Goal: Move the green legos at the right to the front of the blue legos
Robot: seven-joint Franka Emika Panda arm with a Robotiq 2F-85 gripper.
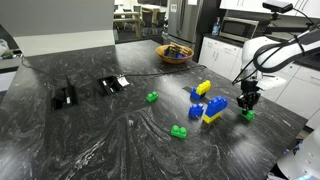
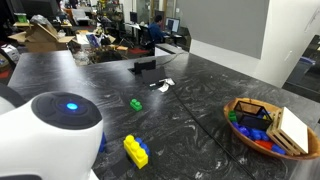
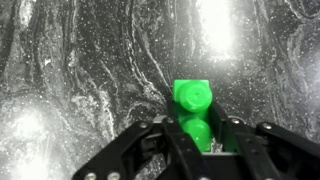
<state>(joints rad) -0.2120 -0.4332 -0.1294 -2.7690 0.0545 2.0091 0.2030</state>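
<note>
The green legos [image 1: 248,115] rest on the dark marble table near its right end. My gripper [image 1: 248,103] is straight above them with its fingers down around them. In the wrist view the green legos [image 3: 192,108] sit between my two fingertips [image 3: 195,135], which are closed in snugly against their sides. The blue legos [image 1: 213,108], a blue brick on a yellow one, stand just left of the gripper. They also show in an exterior view [image 2: 135,150]. My gripper is hidden there.
A second blue-yellow stack [image 1: 202,89] stands behind the first. A loose blue piece [image 1: 179,131] and another green piece [image 1: 152,97] [image 2: 135,103] lie further left. A wooden bowl [image 1: 175,53] [image 2: 262,128] holds items. Two black boxes [image 1: 64,97] are nearer the table's left edge.
</note>
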